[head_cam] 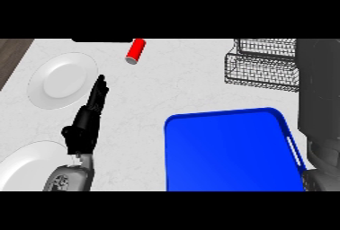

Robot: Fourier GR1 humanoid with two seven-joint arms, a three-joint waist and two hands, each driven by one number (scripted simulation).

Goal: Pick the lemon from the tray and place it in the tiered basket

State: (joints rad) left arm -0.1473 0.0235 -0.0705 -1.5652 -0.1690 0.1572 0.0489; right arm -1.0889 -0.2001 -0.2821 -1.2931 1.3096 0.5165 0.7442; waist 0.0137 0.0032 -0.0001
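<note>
The blue tray (232, 152) lies at the lower right, and its visible surface is bare; no lemon shows anywhere. At the upper right stands the black wire tiered basket (262, 63). My left hand (90, 112) rests open at the left of the counter, fingers straight and pointing away, touching nothing. A grey-and-dark arm (320, 112) rises along the right edge from the tray's right side up to beside the basket. It is close and blurred, so its hand and anything it holds cannot be made out.
A red can (135, 50) lies on its side at the top centre. One white plate (63, 81) sits at the upper left, another (30, 166) at the lower left beside my left forearm. The counter's dark wooden edge (12, 54) runs down the far left.
</note>
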